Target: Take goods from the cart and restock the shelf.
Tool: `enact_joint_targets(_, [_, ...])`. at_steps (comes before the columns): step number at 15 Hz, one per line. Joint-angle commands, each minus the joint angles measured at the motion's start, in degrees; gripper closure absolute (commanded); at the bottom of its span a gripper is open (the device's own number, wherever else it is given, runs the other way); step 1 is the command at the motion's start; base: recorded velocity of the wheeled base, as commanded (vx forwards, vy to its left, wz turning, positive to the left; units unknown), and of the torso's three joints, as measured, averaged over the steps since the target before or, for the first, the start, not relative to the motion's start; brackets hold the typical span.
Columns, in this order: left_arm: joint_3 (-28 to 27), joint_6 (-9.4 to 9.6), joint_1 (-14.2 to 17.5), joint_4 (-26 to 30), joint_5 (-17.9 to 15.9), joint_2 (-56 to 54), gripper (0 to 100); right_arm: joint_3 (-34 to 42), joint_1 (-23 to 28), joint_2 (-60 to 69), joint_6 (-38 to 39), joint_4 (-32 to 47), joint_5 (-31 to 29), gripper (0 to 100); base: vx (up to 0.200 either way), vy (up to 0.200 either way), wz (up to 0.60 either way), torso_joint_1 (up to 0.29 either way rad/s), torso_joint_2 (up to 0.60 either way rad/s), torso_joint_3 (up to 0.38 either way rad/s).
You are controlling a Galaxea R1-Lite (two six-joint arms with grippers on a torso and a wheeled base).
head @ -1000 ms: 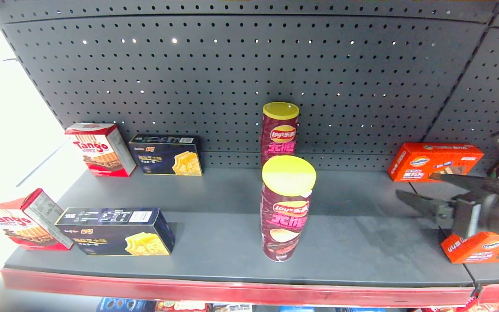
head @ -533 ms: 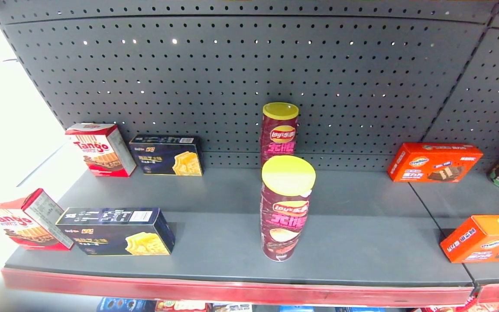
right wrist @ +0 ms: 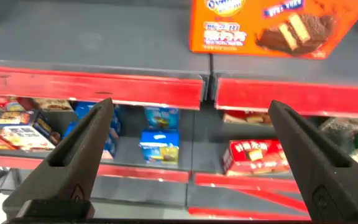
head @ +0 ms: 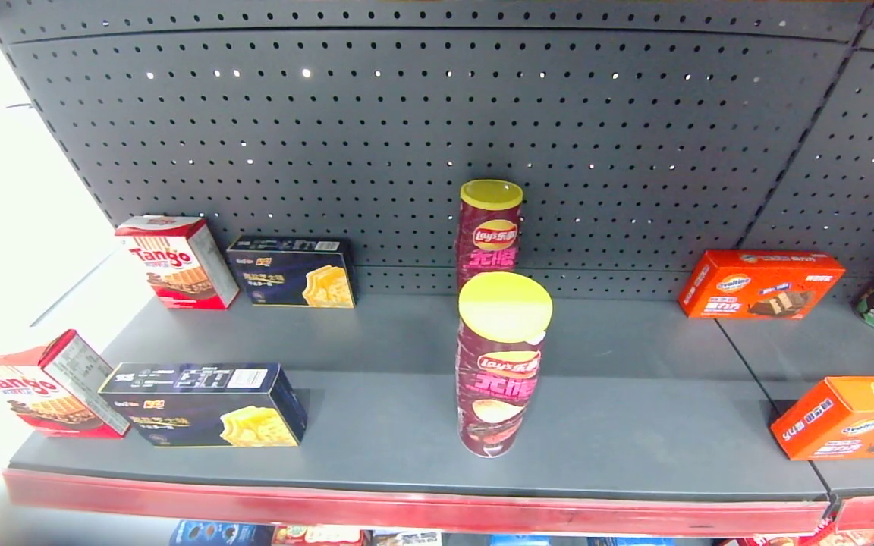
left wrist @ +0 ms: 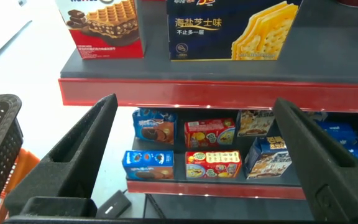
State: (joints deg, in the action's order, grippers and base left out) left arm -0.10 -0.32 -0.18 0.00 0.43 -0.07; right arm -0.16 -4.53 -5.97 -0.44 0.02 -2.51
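While the left pincer [left wrist: 194,102] and right pincer [right wrist: 190,106] hang released and empty, the front can [head: 504,364] stands upright on the shelf [head: 634,425], 6 o'clock of the rear can [head: 488,231]; probably light, stiff, slick: grip mid-body.

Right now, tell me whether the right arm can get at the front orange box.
Probably yes, after rising: the open right pincer faces the red shelf lip, and the front orange box stands just above at the edge, nothing before it.

On the shelf [head: 634,432], front can [head: 499,379] directly before rear can [head: 488,236].
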Motion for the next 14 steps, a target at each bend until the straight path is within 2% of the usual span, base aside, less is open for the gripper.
enact_joint_targets(1, [0.01, -0.03, 0.01, 0.00, 0.10, 0.07, 0, 0.16, 0.05, 0.44, 0.00, -0.02, 0.14, 0, 0.000, 0.000, 0.00, 0.000, 0.00, 0.000])
enact_joint_targets(4, [0.01, -0.21, 0.01, 0.00, 0.36, 0.07, 0, 0.16, 0.05, 0.44, 0.00, -0.02, 0.14, 0, 0.000, 0.000, 0.00, 0.000, 0.00, 0.000])
enact_joint_targets(5, [0.01, -0.03, 0.01, 0.00, 0.19, 0.07, 0, 0.07, 2.07, 1.05, 0.00, 0.15, 0.23, 0, 0.000, 0.000, 0.00, 0.000, 0.00, 0.000])
enact_joint_targets(6, [0.01, 0.05, 0.01, -0.09, 0.19, 0.07, 0, 0.07, 6.20, 3.42, 0.44, 0.06, 0.14, 0, 0.000, 0.000, 0.00, 0.000, 0.00, 0.000])
enact_joint_targets(7, [0.01, -0.03, 0.01, -0.09, 0.28, 0.07, 0, 0.07, 4.53, 4.74, 0.35, 0.06, 0.23, 0, 0.000, 0.000, 0.00, 0.000, 0.00, 0.000])
enact_joint_targets(14, [0.01, 0.05, 0.01, -0.09, 0.01, 0.07, 0, 0.16, 4.53, 5.09, 0.35, -0.02, 0.49, 0, 0.000, 0.000, 0.00, 0.000, 0.00, 0.000])
